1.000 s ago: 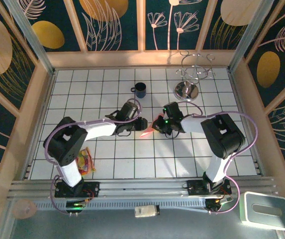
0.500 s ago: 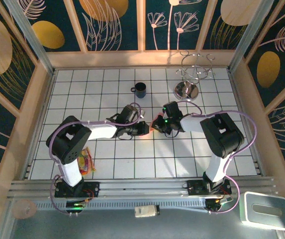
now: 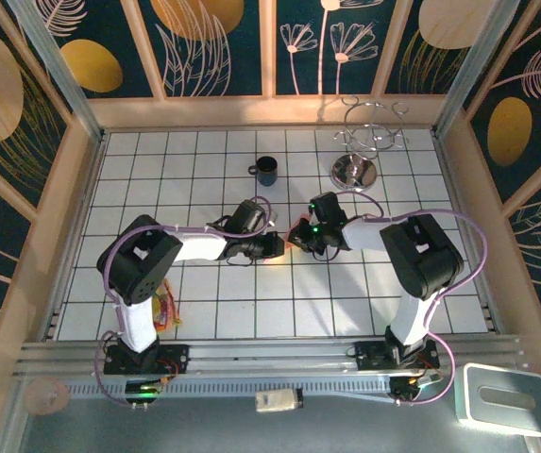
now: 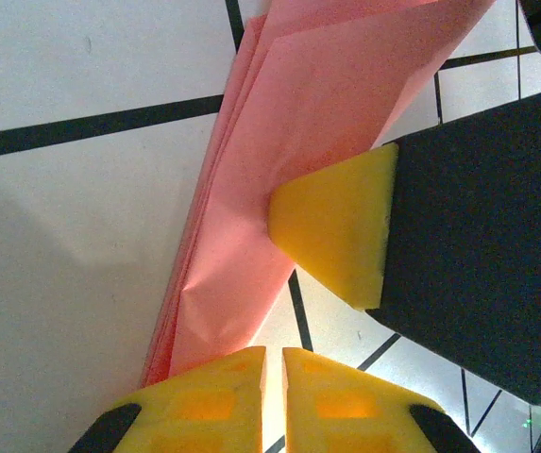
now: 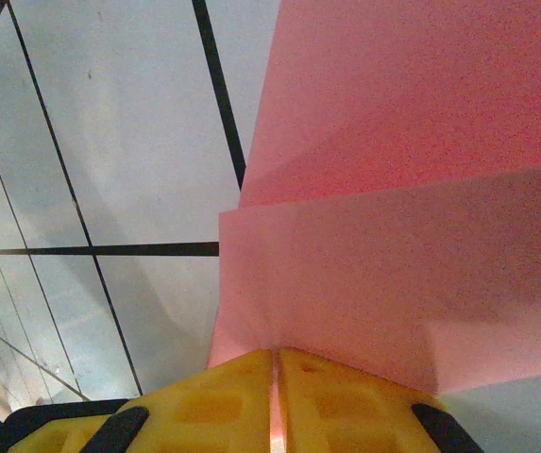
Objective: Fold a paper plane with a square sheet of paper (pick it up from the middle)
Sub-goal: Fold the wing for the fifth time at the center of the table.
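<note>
At the middle of the tiled table, both arms reach inward and their tips meet. The left gripper is just beside the right gripper, and a sliver of the pink paper plane shows between them.

From the right wrist, the two yellow pads stand closed to a hairline slit. The folded paper lies under their tips, its layers fanning up and to the right over the white tiles, so the right jaws press the paper down on the table.

From the left wrist, that arm's own pads are likewise drawn together, with only a thin bright gap. The paper runs as a long narrow strip from the top right down to the left-hand pad and vanishes behind it. Whether it is caught in the slit I cannot tell. Halfway along the strip, one pad of the right gripper sits against the paper's edge, its black finger behind it.

Farther back on the table stand a dark mug and, to its right, a wire rack on a round metal foot, both well apart from the grippers.
</note>
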You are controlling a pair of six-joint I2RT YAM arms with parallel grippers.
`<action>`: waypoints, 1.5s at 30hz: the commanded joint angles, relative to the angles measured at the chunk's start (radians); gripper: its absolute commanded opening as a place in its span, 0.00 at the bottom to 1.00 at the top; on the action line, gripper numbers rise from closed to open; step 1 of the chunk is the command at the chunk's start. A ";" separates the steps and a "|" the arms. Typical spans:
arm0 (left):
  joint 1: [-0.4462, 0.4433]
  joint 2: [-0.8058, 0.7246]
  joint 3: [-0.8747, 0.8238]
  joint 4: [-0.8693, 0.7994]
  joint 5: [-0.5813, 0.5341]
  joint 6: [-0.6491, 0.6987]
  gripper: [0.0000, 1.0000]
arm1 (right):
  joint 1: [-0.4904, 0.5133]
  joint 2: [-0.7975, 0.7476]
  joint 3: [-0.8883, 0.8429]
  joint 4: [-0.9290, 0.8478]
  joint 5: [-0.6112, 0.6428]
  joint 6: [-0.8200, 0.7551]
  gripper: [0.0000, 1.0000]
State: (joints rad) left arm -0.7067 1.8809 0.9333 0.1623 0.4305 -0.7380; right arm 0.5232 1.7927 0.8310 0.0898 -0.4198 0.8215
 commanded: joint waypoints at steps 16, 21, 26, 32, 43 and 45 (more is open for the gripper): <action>0.000 0.050 0.019 -0.063 -0.044 0.030 0.12 | -0.005 0.066 -0.016 -0.131 0.075 -0.019 0.13; 0.001 0.016 -0.033 -0.079 -0.050 0.038 0.12 | -0.006 0.083 -0.008 -0.163 0.103 -0.039 0.12; 0.014 -0.030 -0.104 -0.100 -0.045 0.056 0.14 | -0.005 0.101 -0.004 -0.189 0.132 -0.055 0.12; 0.017 -0.076 -0.190 -0.138 -0.053 0.075 0.15 | -0.003 0.103 -0.011 -0.219 0.143 -0.073 0.12; 0.017 -0.203 -0.122 -0.345 -0.203 0.263 0.08 | 0.018 0.109 0.032 -0.235 0.130 -0.076 0.12; 0.018 -0.224 -0.091 -0.323 -0.198 0.264 0.08 | 0.018 0.109 0.040 -0.232 0.121 -0.079 0.12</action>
State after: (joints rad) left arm -0.6933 1.6951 0.7971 -0.0525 0.2913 -0.5327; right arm 0.5331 1.8225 0.8955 0.0010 -0.4103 0.7643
